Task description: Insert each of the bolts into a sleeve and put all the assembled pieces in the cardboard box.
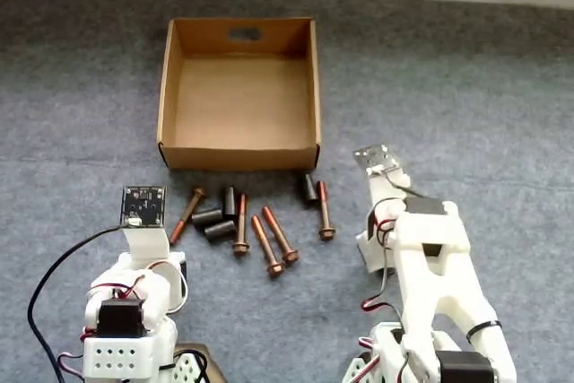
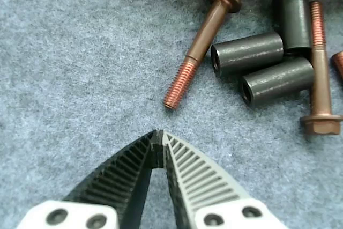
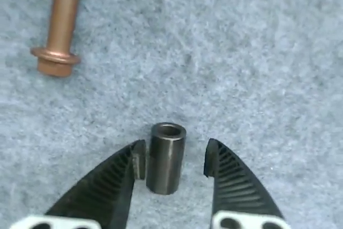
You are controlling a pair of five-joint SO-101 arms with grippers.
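While the released right end effector [image 3: 175, 151] is straddling an upright sleeve [image 3: 165, 159], seemingly to grip it, the clenched left end effector [image 2: 159, 135] is hanging at eight o'clock of the bolts [image 1: 240, 221].

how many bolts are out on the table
5 bolts, all lying in front of the cardboard box: the leftmost, a second right of it, two side by side, and the rightmost. The right arm could hide more.

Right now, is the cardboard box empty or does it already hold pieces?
Empty. The box shows a bare floor; the bolts and sleeves sit on the carpet outside it.
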